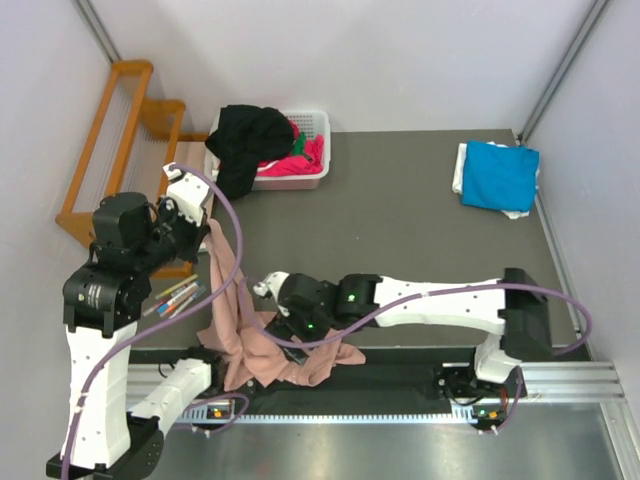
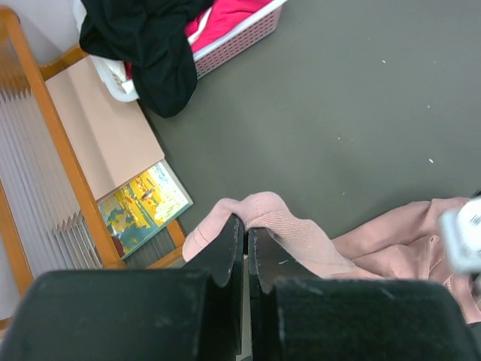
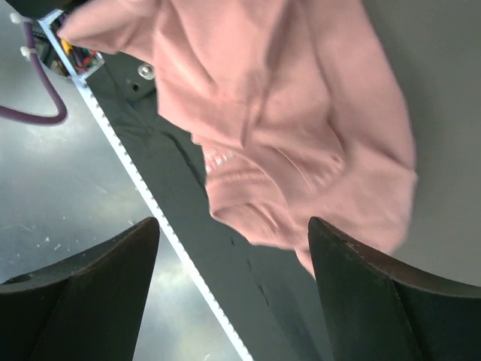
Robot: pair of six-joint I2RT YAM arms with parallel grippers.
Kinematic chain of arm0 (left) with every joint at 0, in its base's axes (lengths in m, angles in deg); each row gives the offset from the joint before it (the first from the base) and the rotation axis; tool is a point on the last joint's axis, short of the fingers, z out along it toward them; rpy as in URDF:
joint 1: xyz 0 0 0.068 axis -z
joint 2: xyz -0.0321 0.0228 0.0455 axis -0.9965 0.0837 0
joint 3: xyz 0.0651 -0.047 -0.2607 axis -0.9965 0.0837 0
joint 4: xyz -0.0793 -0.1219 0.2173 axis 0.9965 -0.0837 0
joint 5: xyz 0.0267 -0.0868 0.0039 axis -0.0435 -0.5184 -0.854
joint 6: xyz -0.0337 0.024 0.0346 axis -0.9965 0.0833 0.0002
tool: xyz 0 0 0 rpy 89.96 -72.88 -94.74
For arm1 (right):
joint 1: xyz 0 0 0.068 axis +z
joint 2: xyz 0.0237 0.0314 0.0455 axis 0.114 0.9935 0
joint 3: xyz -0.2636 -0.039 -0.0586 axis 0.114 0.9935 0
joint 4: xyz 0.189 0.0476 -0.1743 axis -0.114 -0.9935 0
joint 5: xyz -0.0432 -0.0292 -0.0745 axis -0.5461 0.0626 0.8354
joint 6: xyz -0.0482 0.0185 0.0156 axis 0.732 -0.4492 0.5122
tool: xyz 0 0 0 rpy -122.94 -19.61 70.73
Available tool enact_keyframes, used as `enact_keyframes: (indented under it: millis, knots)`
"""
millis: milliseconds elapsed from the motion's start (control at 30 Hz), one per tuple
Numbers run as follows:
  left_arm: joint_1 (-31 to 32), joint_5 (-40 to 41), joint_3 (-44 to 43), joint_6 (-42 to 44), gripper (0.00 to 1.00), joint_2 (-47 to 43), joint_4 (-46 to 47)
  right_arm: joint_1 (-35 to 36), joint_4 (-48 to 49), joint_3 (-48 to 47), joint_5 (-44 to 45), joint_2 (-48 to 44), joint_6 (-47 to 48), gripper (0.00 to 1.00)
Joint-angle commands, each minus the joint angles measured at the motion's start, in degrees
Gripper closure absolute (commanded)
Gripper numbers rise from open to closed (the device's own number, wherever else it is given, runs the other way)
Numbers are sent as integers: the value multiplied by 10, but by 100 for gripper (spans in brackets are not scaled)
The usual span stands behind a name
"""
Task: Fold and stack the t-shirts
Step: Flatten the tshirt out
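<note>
Pinching a fold of the pink shirt (image 2: 301,237), the left gripper (image 2: 246,228) holds it raised; the right gripper (image 3: 233,222) hangs spread wide over its crumpled lower end.

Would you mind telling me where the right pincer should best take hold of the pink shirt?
Take the loose rounded fold at the bottom of the pink shirt, coming straight down from above. The left pincer pinches the other end, and the right pincer hangs open right over that fold.
</note>
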Motion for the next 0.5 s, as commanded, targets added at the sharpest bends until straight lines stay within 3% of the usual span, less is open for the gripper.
enact_keyframes:
  millis: [0,167,467]
  knots:
    - [-3,19,9,-16,100,-2,49,16,3,-82,-27,50,47,22]
    - [-3,28,7,-9,100,-2,47,20,2,-124,-62,110,69,29]
    - [-3,33,17,-6,100,-1,46,8,35,-89,-69,153,85,32]
